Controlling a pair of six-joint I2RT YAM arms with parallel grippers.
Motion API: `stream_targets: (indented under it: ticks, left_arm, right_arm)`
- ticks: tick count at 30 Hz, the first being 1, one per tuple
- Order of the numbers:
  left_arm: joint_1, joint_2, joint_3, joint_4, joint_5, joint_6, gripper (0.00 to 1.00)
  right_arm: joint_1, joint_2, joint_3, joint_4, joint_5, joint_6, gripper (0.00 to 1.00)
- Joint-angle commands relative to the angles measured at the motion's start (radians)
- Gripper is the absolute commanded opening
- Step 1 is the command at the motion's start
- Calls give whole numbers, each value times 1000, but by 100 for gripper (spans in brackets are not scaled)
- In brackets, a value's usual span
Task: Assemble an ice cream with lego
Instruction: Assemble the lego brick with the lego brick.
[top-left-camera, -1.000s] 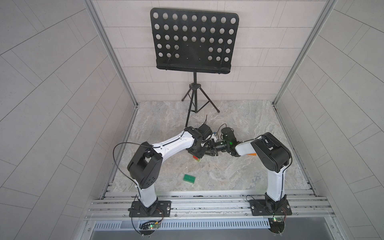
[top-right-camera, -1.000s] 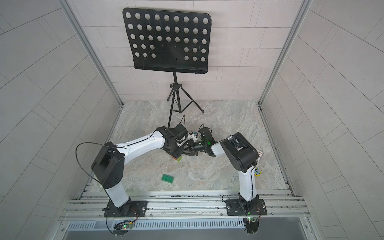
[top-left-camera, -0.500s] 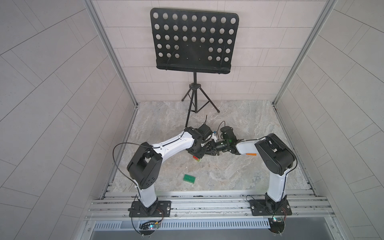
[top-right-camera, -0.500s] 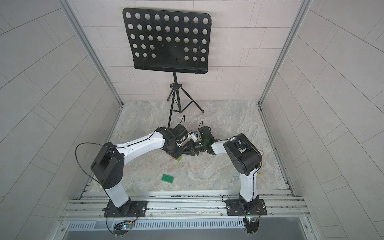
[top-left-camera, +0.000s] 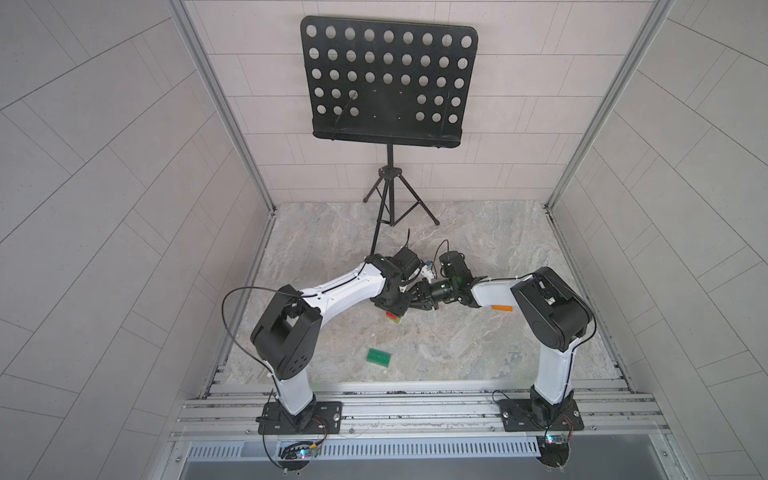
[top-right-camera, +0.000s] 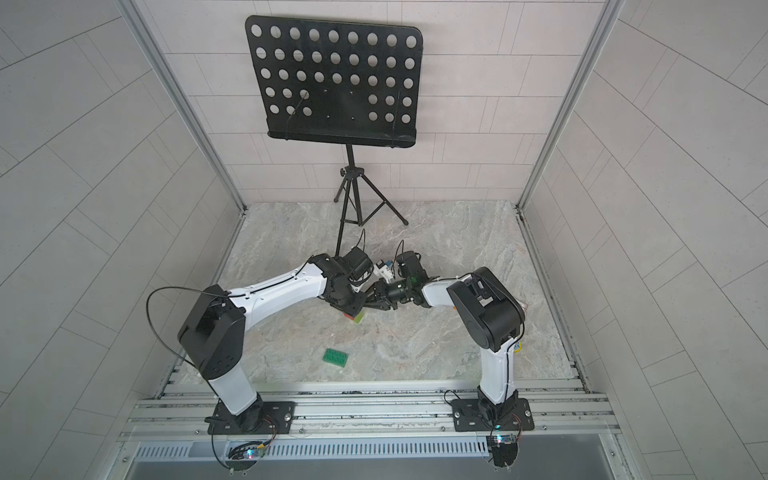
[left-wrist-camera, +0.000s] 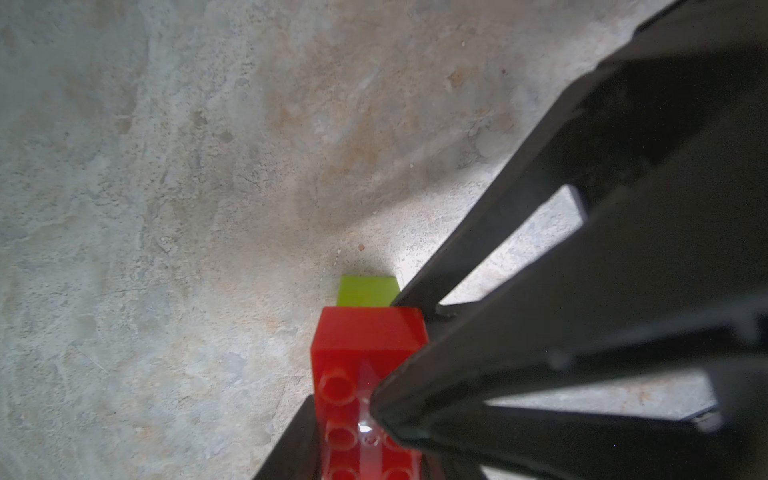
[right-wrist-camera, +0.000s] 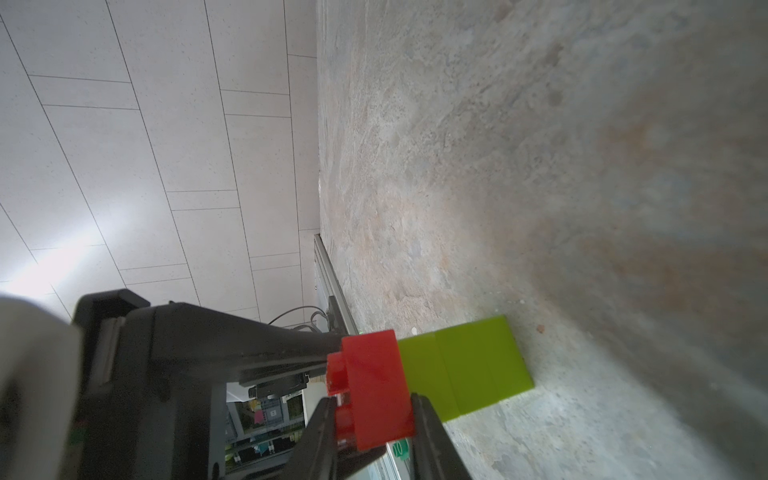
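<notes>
The partly built ice cream (top-left-camera: 394, 318) is at mid-table: a red brick (right-wrist-camera: 374, 382) on a stem of lime-green bricks (right-wrist-camera: 469, 365) whose end meets the table. My right gripper (right-wrist-camera: 374, 401) is shut on the red brick, one finger on its studded face and one on its underside. My left gripper (left-wrist-camera: 361, 436) comes down from above; one finger lies against the brick's (left-wrist-camera: 365, 340) side, the other is hidden behind the right gripper's fingers (left-wrist-camera: 478, 374). A dark green brick (top-left-camera: 379, 357) lies loose nearer the front. An orange piece (top-left-camera: 503, 308) lies beside the right arm.
A black music stand (top-left-camera: 386, 83) rises at the back, its tripod legs (top-left-camera: 390, 199) on the far part of the table. Walls close in on both sides. A metal rail (top-left-camera: 415, 399) runs along the front edge. A small yellow object (top-right-camera: 516, 348) sits behind the right arm.
My right gripper has closed onto the red brick and the right arm's elbow has shifted slightly. The left arm and the brick stack have stayed in place.
</notes>
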Motion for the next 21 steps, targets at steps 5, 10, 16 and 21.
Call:
stream_targets:
  ticks: [5, 10, 16, 21]
  left_arm:
    - [38, -6, -60, 86, 31, -40, 44]
    - [49, -22, -66, 93, 40, -47, 46]
    - [58, -49, -68, 100, 56, -53, 46]
    - [70, -94, -84, 113, 79, -62, 48]
  right_arm:
    - [16, 37, -67, 37, 92, 68, 0]
    - [16, 28, -94, 52, 138, 82, 0]
    - [14, 34, -125, 90, 178, 110, 0]
    - [14, 43, -113, 57, 188, 84, 0]
